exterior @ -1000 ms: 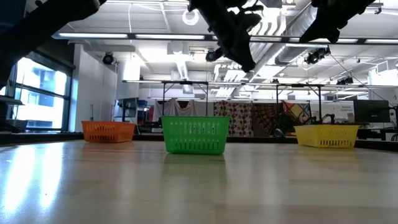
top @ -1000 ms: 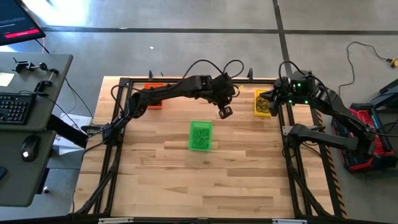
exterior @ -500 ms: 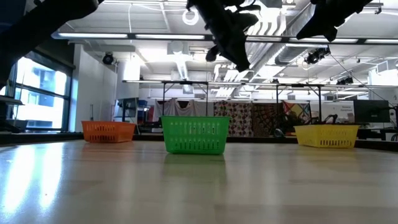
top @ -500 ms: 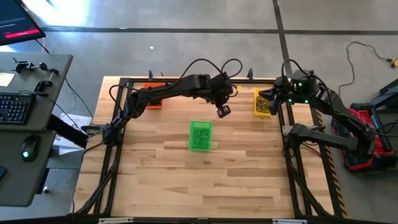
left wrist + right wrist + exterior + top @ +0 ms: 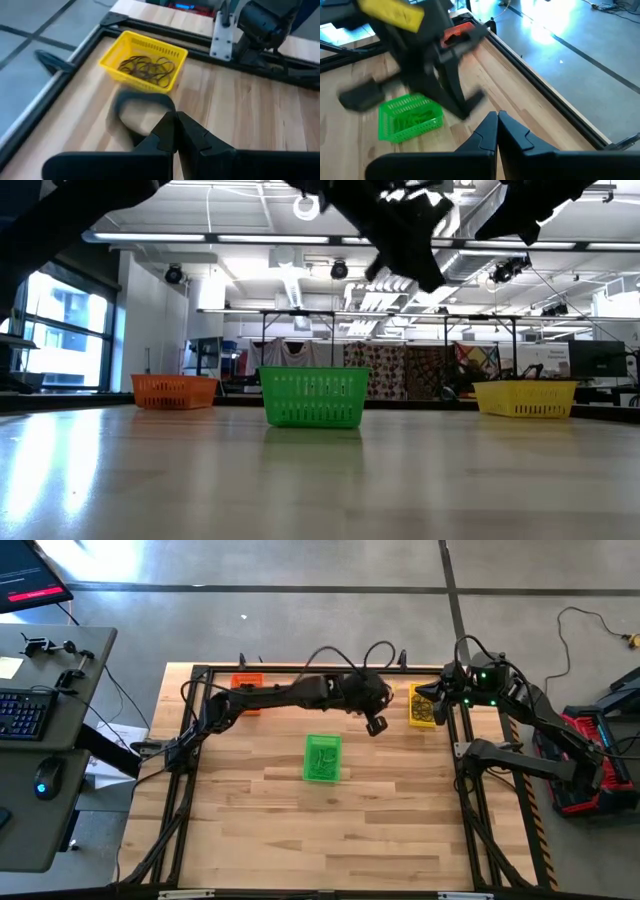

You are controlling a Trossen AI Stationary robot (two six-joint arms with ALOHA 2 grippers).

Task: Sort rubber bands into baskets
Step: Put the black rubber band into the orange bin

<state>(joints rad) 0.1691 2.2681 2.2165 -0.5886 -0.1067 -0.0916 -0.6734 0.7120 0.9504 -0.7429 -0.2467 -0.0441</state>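
Note:
Three baskets stand on the table: orange (image 5: 246, 683) at the far left, green (image 5: 322, 757) in the middle with green bands inside, and yellow (image 5: 145, 61) at the far right holding dark rubber bands (image 5: 147, 67). My left gripper (image 5: 377, 725) hangs above the table between the green and yellow baskets, shut on a blurred dark rubber band (image 5: 142, 102). My right gripper (image 5: 497, 120) is shut with nothing in it and waits high at the table's right edge, beside the yellow basket (image 5: 423, 705). My left gripper pinches a dark loop between its two fingertips at the loop's near part (image 5: 167, 107). The fingers slant down toward the yellow basket. The loop hangs beyond the fingertips, clear of the table. It is blurred, so I cannot tell whether it is one band or several.
A black metal frame (image 5: 190, 740) runs around the wooden table top. The near half of the table (image 5: 320, 830) is bare wood. A desk with a keyboard (image 5: 25, 712) stands beyond the left edge. The left arm (image 5: 280, 695) reaches across the far side, partly over the orange basket.
My left gripper has swung toward the table's right edge, from above the green basket's far side toward the yellow basket. It has tipped closer to level and stayed shut. My right arm has kept still.

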